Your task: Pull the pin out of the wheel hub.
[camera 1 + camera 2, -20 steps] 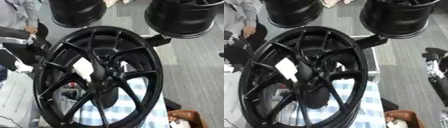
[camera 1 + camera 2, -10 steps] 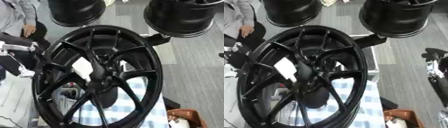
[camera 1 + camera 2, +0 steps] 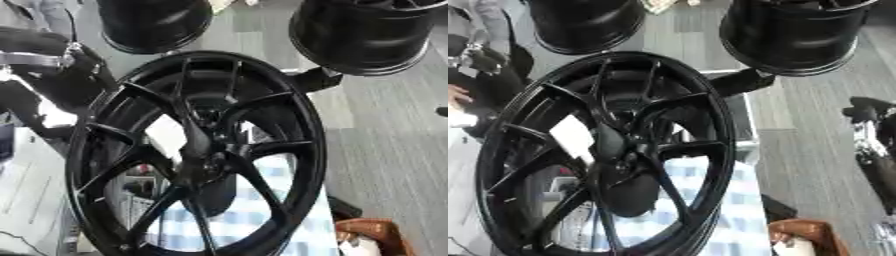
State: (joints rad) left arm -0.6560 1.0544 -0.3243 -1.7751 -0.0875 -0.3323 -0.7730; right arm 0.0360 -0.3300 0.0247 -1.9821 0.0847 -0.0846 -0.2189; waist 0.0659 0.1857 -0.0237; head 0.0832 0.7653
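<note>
We see the black wheel hub (image 3: 197, 160) standing upright at centre — a white tag (image 3: 573, 138) on its spokes. Our left arm (image 3: 52, 65) reaches in beside its rim; the right arm (image 3: 877, 145) waits well apart. We cannot tell how either hand's fingers stand, nor find the pin.

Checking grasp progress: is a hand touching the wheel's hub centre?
No, the hub centre of the black wheel is bare, with no hand on it.

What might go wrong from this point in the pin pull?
The wheel stands on edge and leans, so a pull at the hub may tip or roll it. The left arm sits close beside the rim's upper left and may snag a spoke. I cannot make out the pin.
</note>
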